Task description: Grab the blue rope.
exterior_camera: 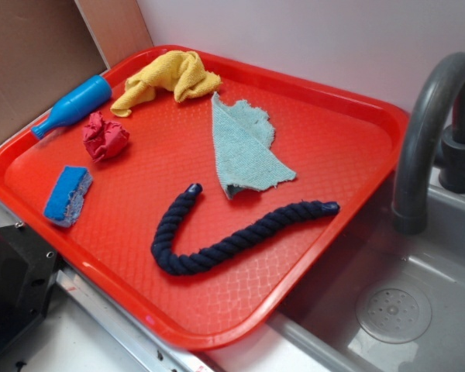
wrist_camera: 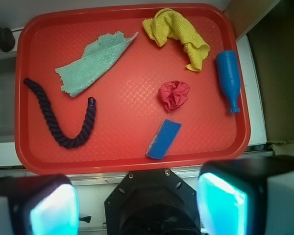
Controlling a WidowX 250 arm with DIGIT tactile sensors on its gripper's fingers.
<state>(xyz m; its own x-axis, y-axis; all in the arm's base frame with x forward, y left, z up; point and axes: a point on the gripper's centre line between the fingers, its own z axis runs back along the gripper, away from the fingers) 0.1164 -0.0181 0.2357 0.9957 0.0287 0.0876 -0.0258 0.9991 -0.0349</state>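
Red tray (exterior_camera: 356, 147) with a diamond-textured pattern — navy rope (exterior_camera: 217, 248), yellow cloth (exterior_camera: 170, 77), teal cloth (exterior_camera: 244, 147).

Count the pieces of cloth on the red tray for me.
3. A yellow cloth is bunched at the tray's far edge, a teal cloth lies flat near the middle beside the blue rope, and a crumpled red cloth sits near the blue bottle. None appear hidden.
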